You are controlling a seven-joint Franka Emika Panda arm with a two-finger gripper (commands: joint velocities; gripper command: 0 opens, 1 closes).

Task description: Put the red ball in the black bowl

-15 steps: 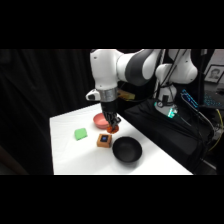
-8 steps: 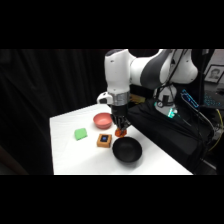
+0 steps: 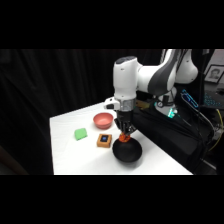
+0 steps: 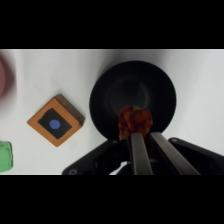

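Observation:
The red ball (image 4: 134, 121) is held between my gripper's (image 4: 136, 131) fingertips, which are shut on it. It hangs just above the near part of the black bowl (image 4: 125, 90), inside its rim as the wrist view shows it. From the side, the gripper (image 3: 125, 135) comes straight down with the red ball (image 3: 124, 137) at its tip, right over the black bowl (image 3: 127, 152) near the table's front.
An orange square block with a black top and blue dot (image 3: 104, 140) lies left of the bowl. A salmon-red bowl (image 3: 103, 120) stands behind it, and a green block (image 3: 80, 133) lies further left. The white table (image 3: 70, 155) ends close in front of the black bowl.
The arm has carried the ball to the right, from over the orange block to over the black bowl. The gripper stays shut on the ball.

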